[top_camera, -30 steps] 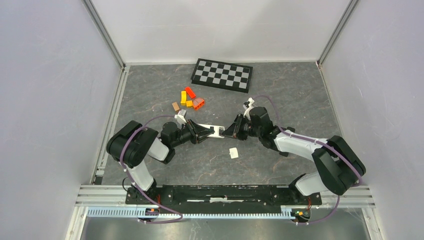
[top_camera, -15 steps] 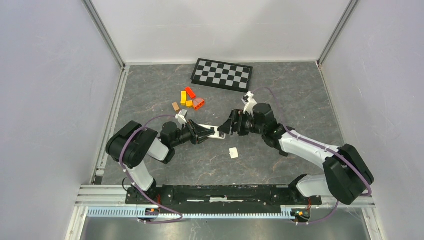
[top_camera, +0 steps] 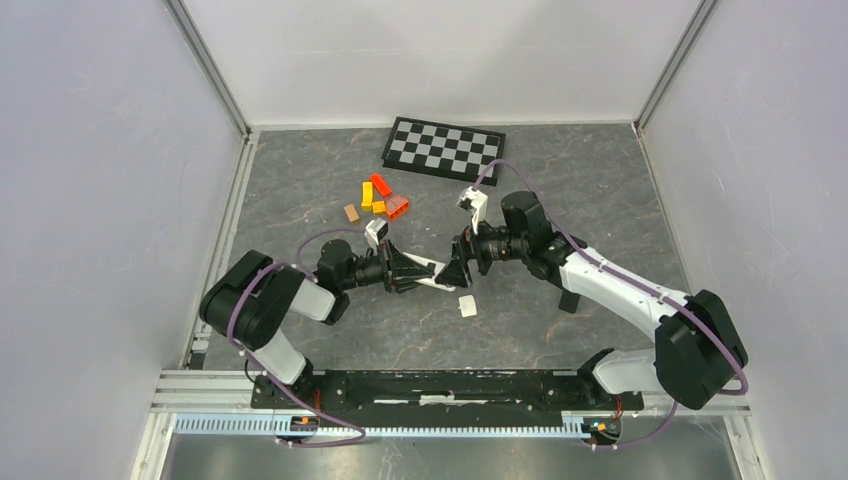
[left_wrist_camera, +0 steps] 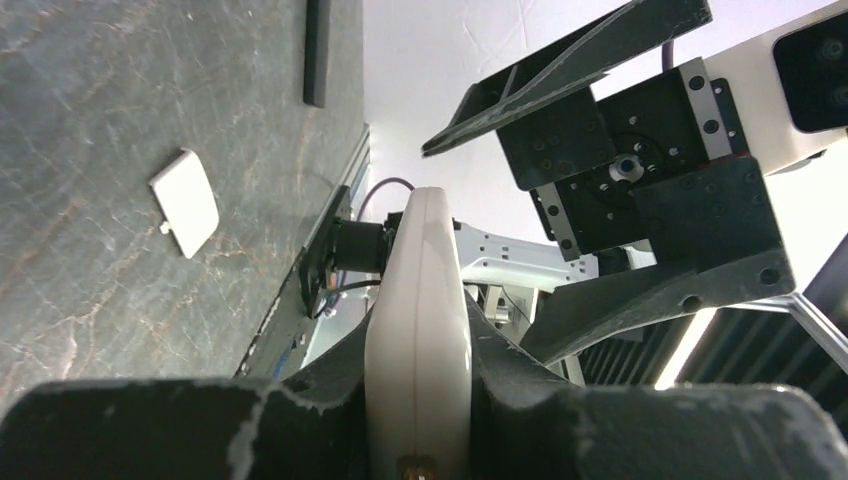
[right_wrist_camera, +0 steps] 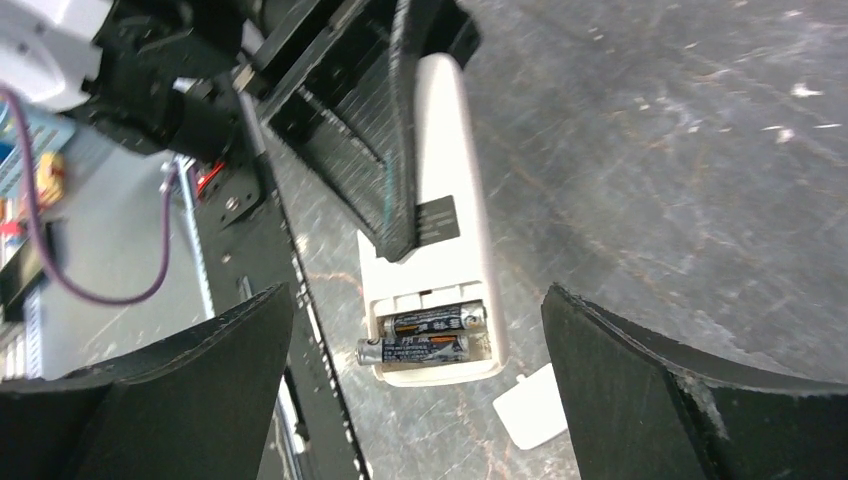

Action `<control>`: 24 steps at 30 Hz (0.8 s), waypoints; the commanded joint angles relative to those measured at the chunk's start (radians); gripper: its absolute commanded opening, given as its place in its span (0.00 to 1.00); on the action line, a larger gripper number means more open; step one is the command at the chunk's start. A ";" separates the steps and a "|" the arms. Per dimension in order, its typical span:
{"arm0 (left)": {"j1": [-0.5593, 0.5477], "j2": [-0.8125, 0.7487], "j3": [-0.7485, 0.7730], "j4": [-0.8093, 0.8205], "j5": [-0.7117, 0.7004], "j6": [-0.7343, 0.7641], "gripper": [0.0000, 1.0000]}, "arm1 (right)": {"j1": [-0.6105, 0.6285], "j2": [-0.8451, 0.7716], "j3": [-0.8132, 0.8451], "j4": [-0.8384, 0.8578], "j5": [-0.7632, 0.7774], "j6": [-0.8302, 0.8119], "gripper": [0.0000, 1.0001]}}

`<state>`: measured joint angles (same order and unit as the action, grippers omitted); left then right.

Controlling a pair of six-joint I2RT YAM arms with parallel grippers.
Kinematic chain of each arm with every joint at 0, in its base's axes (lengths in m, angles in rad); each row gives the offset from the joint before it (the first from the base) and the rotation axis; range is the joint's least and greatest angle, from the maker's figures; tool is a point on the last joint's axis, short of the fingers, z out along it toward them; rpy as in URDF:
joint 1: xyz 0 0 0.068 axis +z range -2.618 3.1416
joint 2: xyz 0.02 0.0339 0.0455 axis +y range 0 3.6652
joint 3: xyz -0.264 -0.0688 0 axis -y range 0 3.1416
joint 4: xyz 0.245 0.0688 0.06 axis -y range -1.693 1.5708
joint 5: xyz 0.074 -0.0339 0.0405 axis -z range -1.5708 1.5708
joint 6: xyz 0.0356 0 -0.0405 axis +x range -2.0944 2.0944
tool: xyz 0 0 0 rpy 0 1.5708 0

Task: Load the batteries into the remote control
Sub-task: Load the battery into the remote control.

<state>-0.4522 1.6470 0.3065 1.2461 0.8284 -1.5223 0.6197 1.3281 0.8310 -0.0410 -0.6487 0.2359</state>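
The left gripper (top_camera: 400, 272) clamps a slim white plastic remote control (top_camera: 432, 284) above the middle of the grey stone-patterned worktop (top_camera: 560, 190). Its long axis runs left to right. Its free end points into the right gripper (top_camera: 455, 272), whose fingers are spread wide and flank it without touching. Only the right wrist view shows two dark cylindrical batteries (right_wrist_camera: 430, 335) side by side in the open compartment. A small white plastic cover (top_camera: 467, 306) lies just beside the remote. Orange and red blocks (top_camera: 380, 197) sit close together.

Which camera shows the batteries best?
Right wrist view: two batteries sit side by side in the open compartment of the remote. The top view is too distant; the left wrist view shows only the remote's edge.
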 commanded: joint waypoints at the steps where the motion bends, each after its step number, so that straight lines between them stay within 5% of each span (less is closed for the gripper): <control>1: -0.004 -0.054 0.048 -0.032 0.123 -0.030 0.02 | -0.005 0.011 0.016 -0.044 -0.165 -0.071 0.98; 13: -0.002 -0.134 0.104 -0.260 0.161 0.123 0.02 | -0.035 0.022 -0.037 0.025 -0.250 -0.006 0.97; 24: -0.002 -0.164 0.108 -0.310 0.155 0.154 0.02 | -0.041 0.038 -0.053 0.032 -0.261 -0.005 0.67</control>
<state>-0.4522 1.5143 0.3874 0.9302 0.9539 -1.4193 0.5846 1.3575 0.7795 -0.0593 -0.8829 0.2306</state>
